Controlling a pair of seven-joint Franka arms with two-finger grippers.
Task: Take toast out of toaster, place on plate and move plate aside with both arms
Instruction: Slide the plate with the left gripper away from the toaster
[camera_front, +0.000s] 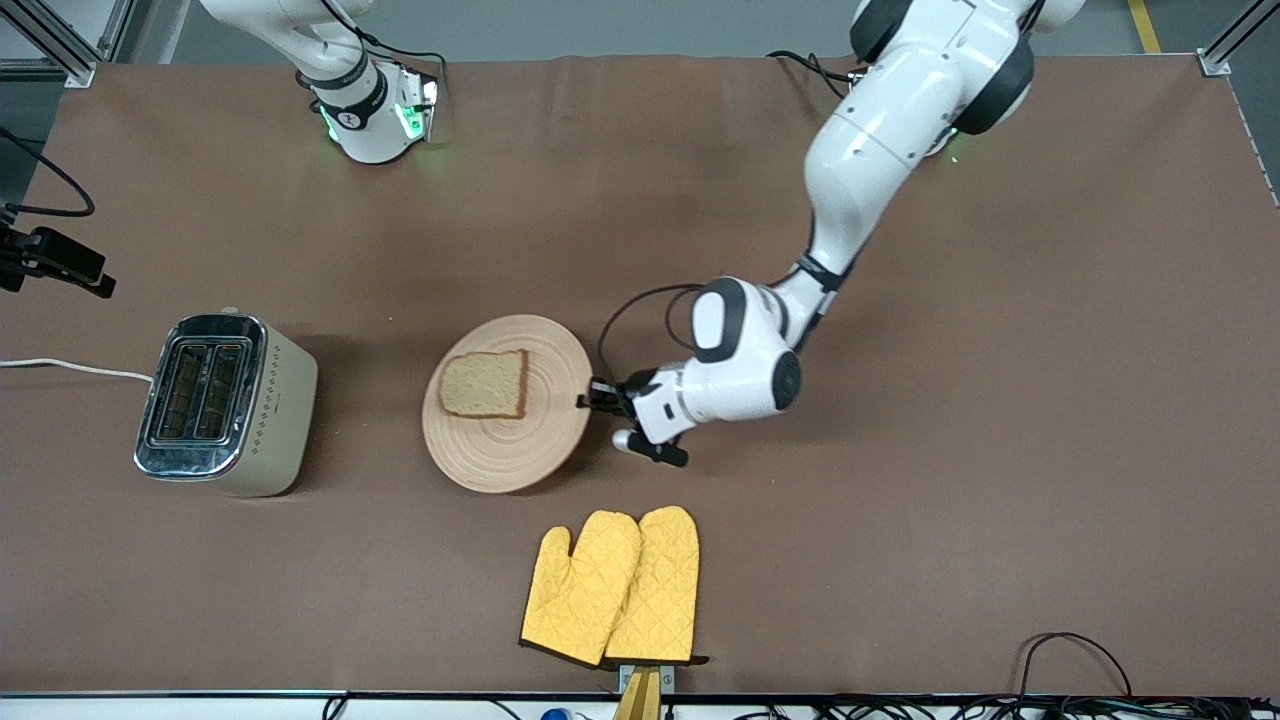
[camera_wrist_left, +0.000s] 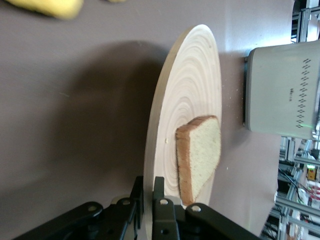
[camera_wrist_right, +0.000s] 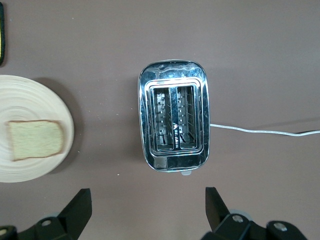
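- Toast (camera_front: 485, 384) lies flat on the plate (camera_front: 500, 450), off-centre toward the toaster (camera_front: 228, 403); crust edges square to me.
- My left hand (camera_front: 598, 401) pinches the plate's rim, fingertips partly hidden.
- My right hand (camera_wrist_right: 147, 212), spread wide, hangs above the toaster, its fingers just in view at the front picture's left edge.

A brown cloth-covered table (camera_front: 1050, 400) fills nearly the whole frame. Grey floor (camera_front: 600, 25) shows along the top edge, with aluminium frame posts (camera_front: 60, 40) in the upper corners and black cables (camera_front: 1080, 650) at lower right.
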